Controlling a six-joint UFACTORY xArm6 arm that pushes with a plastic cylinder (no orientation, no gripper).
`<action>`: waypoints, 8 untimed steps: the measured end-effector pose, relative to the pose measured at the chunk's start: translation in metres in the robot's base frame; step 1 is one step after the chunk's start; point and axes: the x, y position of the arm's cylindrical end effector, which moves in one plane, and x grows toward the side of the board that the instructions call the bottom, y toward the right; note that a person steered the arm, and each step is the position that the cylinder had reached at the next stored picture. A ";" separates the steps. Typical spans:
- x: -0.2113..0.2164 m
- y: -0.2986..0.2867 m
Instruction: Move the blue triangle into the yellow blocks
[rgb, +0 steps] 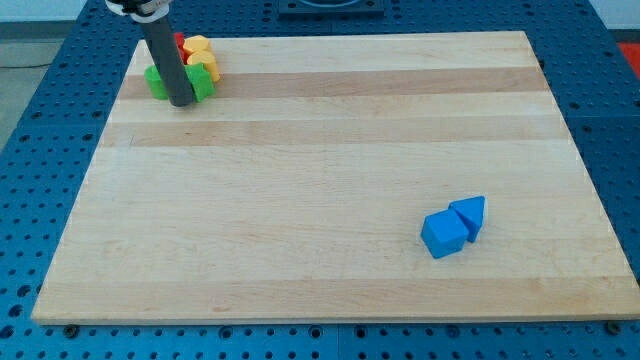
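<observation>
A blue triangle (470, 214) lies at the view's lower right, touching a blue cube (443, 234) just to its left. Yellow blocks (200, 53) sit in a cluster at the view's top left, packed with green blocks (202, 84) and a red block (180, 42). My tip (183, 102) rests on the board at the lower edge of that cluster, in front of the green blocks. The rod hides part of the cluster. The tip is far from the blue triangle, across the board.
The wooden board (320, 180) lies on a blue perforated table (50, 130). The cluster sits close to the board's top left corner.
</observation>
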 end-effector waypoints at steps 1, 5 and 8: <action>0.006 0.000; 0.277 0.106; 0.291 0.338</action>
